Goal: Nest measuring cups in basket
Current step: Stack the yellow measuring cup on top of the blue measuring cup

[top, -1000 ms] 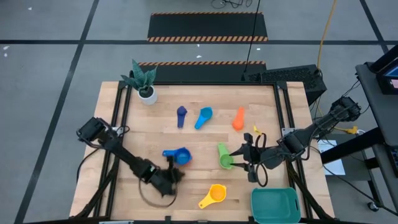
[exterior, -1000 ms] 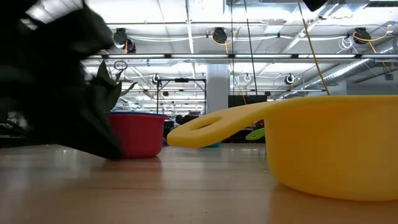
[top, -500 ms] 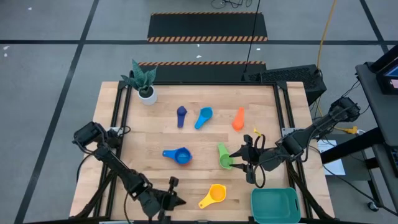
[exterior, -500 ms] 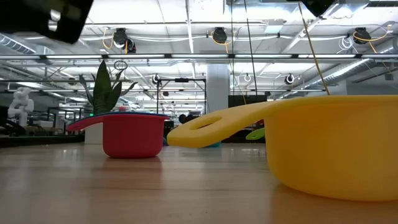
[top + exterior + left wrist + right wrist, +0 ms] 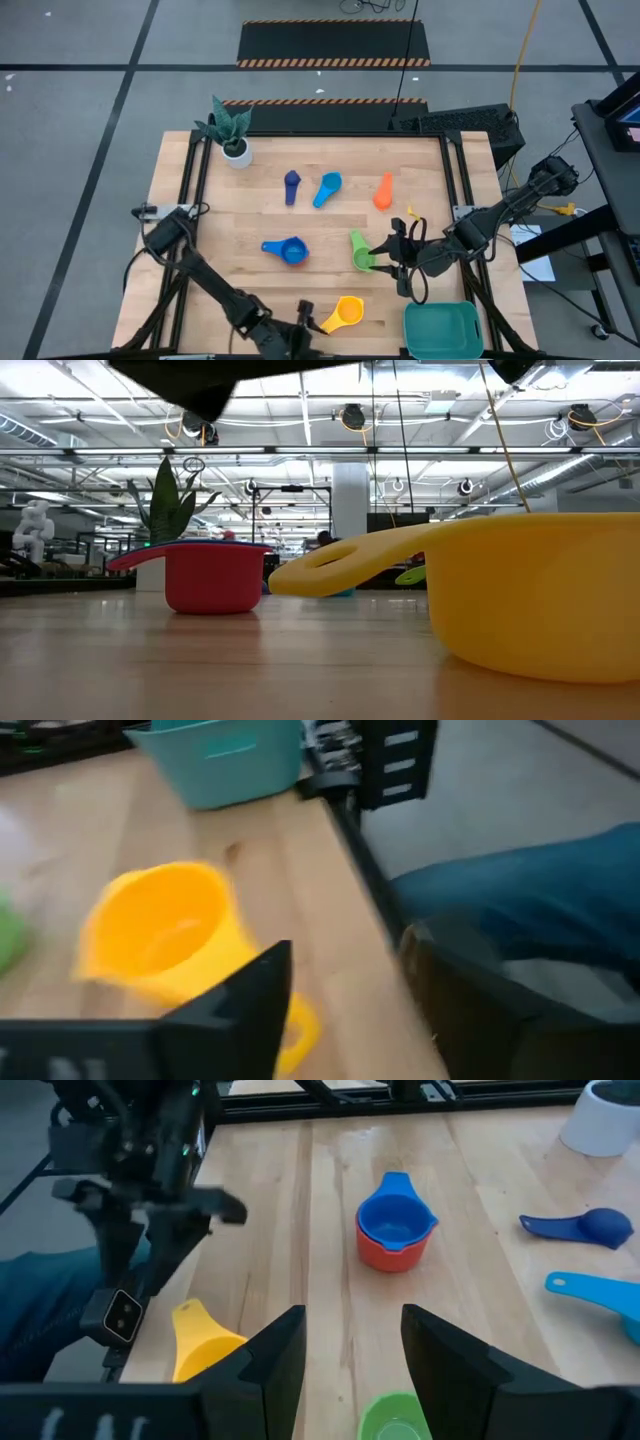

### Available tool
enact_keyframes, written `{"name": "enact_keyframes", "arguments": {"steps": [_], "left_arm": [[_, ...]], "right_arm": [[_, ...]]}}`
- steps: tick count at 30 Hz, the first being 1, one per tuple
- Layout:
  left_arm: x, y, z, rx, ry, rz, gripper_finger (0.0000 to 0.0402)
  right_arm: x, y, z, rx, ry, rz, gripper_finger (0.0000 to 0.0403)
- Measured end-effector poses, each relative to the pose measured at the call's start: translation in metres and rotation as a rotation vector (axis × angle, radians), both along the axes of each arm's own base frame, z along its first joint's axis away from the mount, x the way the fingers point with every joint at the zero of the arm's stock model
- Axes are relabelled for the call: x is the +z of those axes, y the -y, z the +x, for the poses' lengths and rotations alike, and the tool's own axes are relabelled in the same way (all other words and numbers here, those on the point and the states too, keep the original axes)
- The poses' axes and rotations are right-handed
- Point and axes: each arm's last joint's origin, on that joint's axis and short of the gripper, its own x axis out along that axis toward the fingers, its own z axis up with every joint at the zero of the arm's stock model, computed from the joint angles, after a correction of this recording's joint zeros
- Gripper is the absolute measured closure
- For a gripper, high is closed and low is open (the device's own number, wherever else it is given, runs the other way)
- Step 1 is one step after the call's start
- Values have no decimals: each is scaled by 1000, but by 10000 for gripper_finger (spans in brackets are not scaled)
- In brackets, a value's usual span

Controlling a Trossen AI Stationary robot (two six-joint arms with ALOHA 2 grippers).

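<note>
From above I see my left gripper [image 5: 303, 322] low at the near edge of the wooden table [image 5: 250, 215], just beside the yellow plastic measuring cup [image 5: 341, 313]; its fingers stand apart with nothing between them, the yellow cup lying just ahead of them in the left wrist view. My right gripper [image 5: 383, 254] hangs by the green plastic measuring cup [image 5: 360, 250], fingers spread and not gripping it. The blue plastic cup [image 5: 396, 1218] sits nested inside the red plastic cup [image 5: 392, 1252] near the table's middle. The navy scoop [image 5: 291, 185], the light blue scoop [image 5: 327, 187] and the orange scoop [image 5: 384, 189] lie in a row farther back, apart from each other. The teal rectangular plastic basket [image 5: 441, 329] sits at the near right corner, with no cup in it. A white potted plant [image 5: 231, 130] stands at the far left corner.
</note>
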Motion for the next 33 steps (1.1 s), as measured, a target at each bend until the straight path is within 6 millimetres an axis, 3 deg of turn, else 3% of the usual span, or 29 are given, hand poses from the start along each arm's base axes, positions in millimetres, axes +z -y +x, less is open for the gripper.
{"name": "enact_keyframes", "arguments": {"steps": [5, 9, 12, 15, 19, 33], "left_arm": [[-7, 8, 16, 59, -2, 77, 103], [-10, 2, 18, 208, 2, 183, 74], [-11, -1, 19, 267, -10, 123, 61], [-15, -5, 21, 295, -52, 65, 52], [-28, -15, 24, 321, -106, 115, 50], [-33, -33, 26, 452, -157, 145, 50]], "right_arm": [[2, 0, 0, 17, 17, -15, 243], [4, 1, -1, 19, 25, -12, 243], [5, 1, -2, 22, 30, -15, 243], [6, 1, -1, 26, 35, -21, 243], [6, 1, -1, 25, 36, -20, 243], [5, 1, -1, 27, 35, -22, 243]]}}
